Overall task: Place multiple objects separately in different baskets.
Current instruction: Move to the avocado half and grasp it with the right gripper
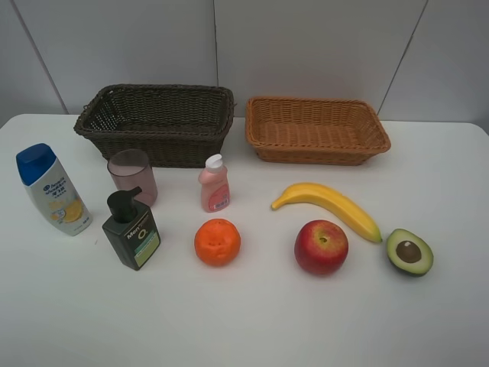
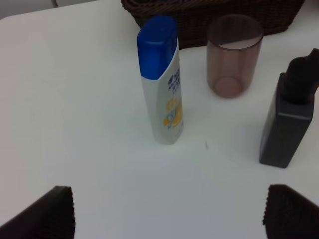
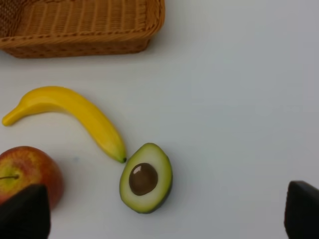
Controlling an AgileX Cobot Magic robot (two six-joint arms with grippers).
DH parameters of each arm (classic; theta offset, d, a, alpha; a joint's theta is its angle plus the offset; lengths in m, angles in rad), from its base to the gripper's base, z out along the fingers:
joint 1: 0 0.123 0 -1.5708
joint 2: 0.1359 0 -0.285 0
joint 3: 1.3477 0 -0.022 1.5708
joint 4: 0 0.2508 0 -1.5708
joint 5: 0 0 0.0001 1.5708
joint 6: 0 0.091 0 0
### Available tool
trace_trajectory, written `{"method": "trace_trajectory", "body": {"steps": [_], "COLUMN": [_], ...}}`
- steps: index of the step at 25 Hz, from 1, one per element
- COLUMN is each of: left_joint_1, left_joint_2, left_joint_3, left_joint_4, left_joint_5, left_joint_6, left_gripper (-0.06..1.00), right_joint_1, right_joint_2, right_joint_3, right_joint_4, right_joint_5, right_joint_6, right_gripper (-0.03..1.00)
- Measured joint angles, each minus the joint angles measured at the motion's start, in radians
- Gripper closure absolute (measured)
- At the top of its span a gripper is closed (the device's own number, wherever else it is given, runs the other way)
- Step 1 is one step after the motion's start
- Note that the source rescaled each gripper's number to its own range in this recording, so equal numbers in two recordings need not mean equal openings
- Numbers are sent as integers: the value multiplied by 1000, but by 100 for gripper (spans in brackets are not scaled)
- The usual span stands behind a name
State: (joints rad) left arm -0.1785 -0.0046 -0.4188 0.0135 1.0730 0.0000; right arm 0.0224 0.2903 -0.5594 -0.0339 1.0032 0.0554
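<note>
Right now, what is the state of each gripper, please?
Left gripper: open, holding nothing.
Right gripper: open, holding nothing.

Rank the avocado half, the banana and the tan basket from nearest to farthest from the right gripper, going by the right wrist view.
1. Avocado half, just ahead of the open right gripper.
2. Banana, beyond the avocado.
3. Tan basket, farthest, behind the banana.
</note>
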Motion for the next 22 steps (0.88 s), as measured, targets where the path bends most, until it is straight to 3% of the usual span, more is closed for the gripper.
{"method": "trace_trajectory", "body": {"steps": [13,22], "left_joint_1": [0,0], "left_joint_2": [0,0], "left_joint_3": [0,0], "left_joint_4": [0,0], "left_joint_5": [0,0], "left_joint_6": [0,0], "left_gripper": [-6,-6], "right_joint_1": [0,0], "right_joint_2": [427,695], "right_joint_3": [-56,-57], "right_joint_4": [24,24], "right_joint_5": [-117,-229], "right_joint_6": [-17,-89], "right_gripper": [-3,-3]}}
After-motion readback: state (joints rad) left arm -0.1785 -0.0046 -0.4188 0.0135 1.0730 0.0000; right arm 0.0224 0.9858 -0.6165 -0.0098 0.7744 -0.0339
